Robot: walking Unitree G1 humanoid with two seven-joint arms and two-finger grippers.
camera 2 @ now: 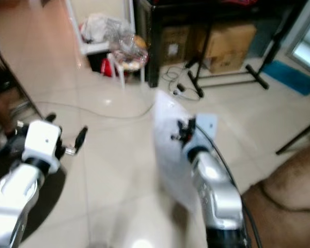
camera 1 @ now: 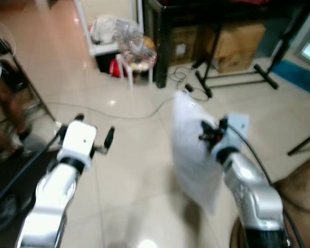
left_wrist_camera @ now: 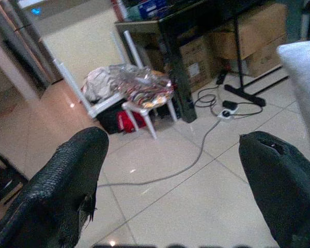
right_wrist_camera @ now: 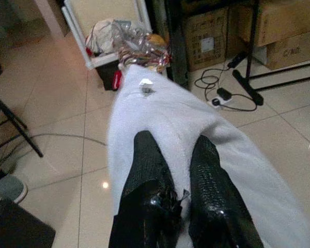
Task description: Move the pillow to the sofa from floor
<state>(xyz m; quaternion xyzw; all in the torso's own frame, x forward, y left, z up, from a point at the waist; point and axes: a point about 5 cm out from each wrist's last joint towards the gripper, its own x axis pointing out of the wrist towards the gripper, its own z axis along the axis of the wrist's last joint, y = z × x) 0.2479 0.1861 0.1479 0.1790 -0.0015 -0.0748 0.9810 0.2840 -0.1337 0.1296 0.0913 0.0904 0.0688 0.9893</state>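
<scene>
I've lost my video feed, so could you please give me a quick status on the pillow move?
Right gripper shut on pillow, held off the floor. Left gripper open, empty. Sofa at right. Cable on floor ahead.

floor: glossy beige tiled floor | back: black metal table, brown cardboard boxes beneath | small white stool | grey cable across tiles

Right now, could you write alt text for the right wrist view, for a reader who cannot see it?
The right tool pinches a fold of a pale grey pillow, held above a glossy tiled floor. Behind it are cardboard boxes, a black stand with a cable and a power strip, and a low white stool piled with clutter.
</scene>
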